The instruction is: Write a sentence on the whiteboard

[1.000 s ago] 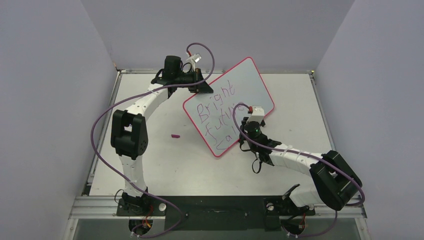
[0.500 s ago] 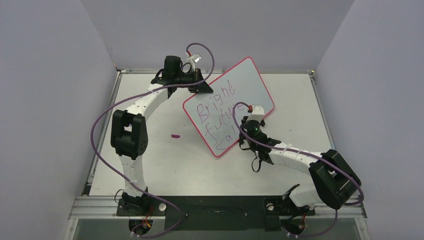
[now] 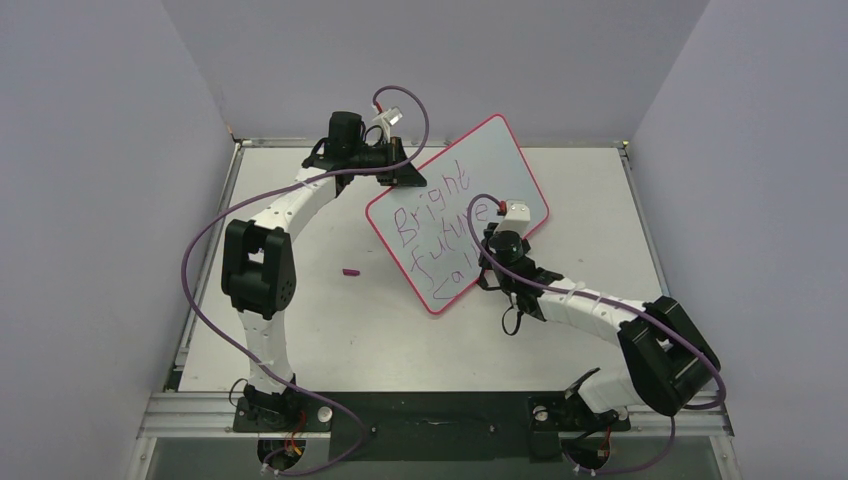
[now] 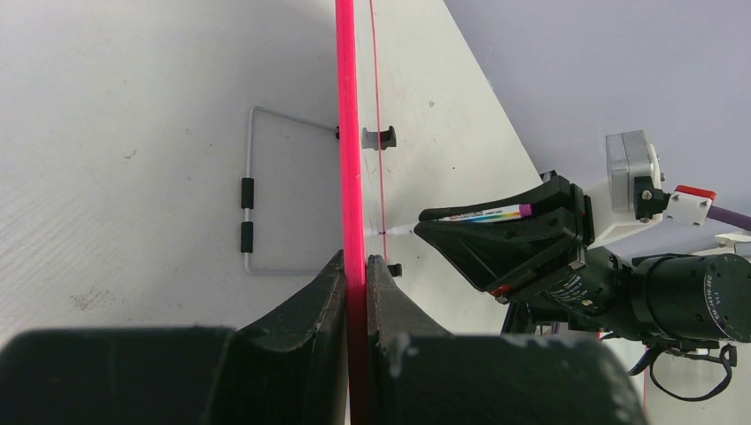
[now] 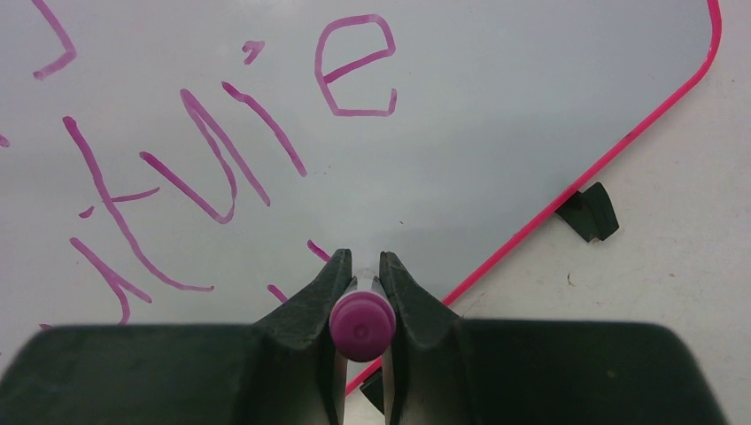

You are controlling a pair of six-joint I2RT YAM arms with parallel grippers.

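Note:
The whiteboard (image 3: pixel 505 165), white with a pink-red frame, stands tilted at the table's middle back. My left gripper (image 3: pixel 403 176) is shut on its upper left frame edge; in the left wrist view the jaws (image 4: pixel 356 266) pinch the pink frame (image 4: pixel 346 133). The sentence (image 3: pixel 432 228) reads "Bright Future" with a partly hidden third line. My right gripper (image 3: pixel 492 268) is shut on a purple marker (image 5: pixel 361 326), whose tip meets the board near its lower edge. The marker (image 4: pixel 483 214) also shows in the left wrist view. The board (image 5: pixel 514 106) and writing (image 5: pixel 212 168) fill the right wrist view.
A small purple marker cap (image 3: pixel 350 271) lies on the table left of the board. A wire stand (image 4: pixel 251 204) sticks out behind the board. A black clip (image 5: pixel 589 212) sits at the board's lower edge. Grey walls enclose the table on three sides.
My right gripper with the marker has shifted a little upward. The left arm and the board have not moved.

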